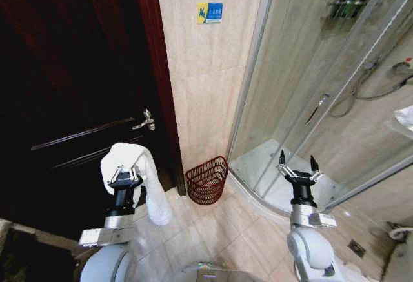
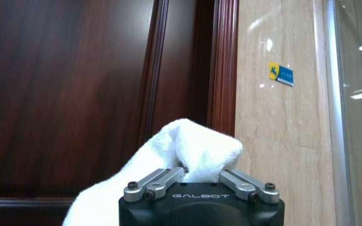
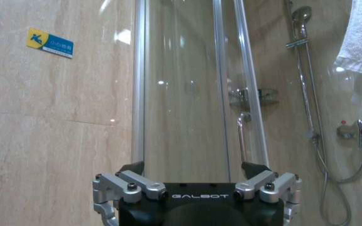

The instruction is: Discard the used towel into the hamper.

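The hamper (image 1: 207,180) stands empty on the floor against the wall, well beyond the left gripper (image 1: 124,173), whose jaws clamp the white towel (image 1: 143,177): picked up, not yet dropped. The right gripper (image 1: 297,166) idles, jaws wide, facing the shower glass (image 3: 187,94).

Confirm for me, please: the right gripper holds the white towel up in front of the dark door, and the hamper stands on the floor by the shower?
Not quite: in the head view the left gripper holds the white towel; the right gripper is open and empty. The hamper does stand on the floor by the shower.
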Tool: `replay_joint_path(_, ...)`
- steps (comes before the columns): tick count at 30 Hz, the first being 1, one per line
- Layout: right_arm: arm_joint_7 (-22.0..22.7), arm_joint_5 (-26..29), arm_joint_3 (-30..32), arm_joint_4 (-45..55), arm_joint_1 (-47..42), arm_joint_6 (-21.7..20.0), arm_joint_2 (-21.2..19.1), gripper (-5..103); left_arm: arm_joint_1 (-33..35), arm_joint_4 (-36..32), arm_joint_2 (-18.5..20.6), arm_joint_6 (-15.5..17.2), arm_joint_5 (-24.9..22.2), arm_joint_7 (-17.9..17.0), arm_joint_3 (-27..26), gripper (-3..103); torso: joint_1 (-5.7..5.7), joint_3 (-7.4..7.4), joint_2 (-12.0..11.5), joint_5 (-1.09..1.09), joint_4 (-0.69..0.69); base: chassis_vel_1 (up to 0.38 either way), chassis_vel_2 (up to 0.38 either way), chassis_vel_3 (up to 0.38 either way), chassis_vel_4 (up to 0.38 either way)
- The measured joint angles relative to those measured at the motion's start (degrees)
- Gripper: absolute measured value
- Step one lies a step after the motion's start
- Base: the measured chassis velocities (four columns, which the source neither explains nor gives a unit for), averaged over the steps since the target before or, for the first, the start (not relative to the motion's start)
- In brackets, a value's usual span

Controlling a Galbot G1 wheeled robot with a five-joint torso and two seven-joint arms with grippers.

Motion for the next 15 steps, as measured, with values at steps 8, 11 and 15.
replay_joint_path(8, 0.0, 0.0, 0.0, 0.0, 0.0, 0.0, 0.0, 100, 0.0, 0.0, 0.0, 0.0, 0.0, 0.0, 0.0, 4, 0.00, 0.00, 0.0, 0.00, 0.00, 0.000, 0.000, 0.000, 0.000)
replay_joint_path(11, 0.0, 0.0, 0.0, 0.0, 0.0, 0.0, 0.0, 100, 0.0, 0.0, 0.0, 0.0, 0.0, 0.0, 0.0, 4, 0.00, 0.00, 0.0, 0.00, 0.00, 0.000, 0.000, 0.000, 0.000)
replay_joint_path(15, 0.0, 0.0, 0.0, 0.0, 0.0, 0.0, 0.0, 100, 0.0, 0.0, 0.0, 0.0, 0.0, 0.0, 0.0, 4, 0.00, 0.00, 0.0, 0.00, 0.00, 0.000, 0.000, 0.000, 0.000)
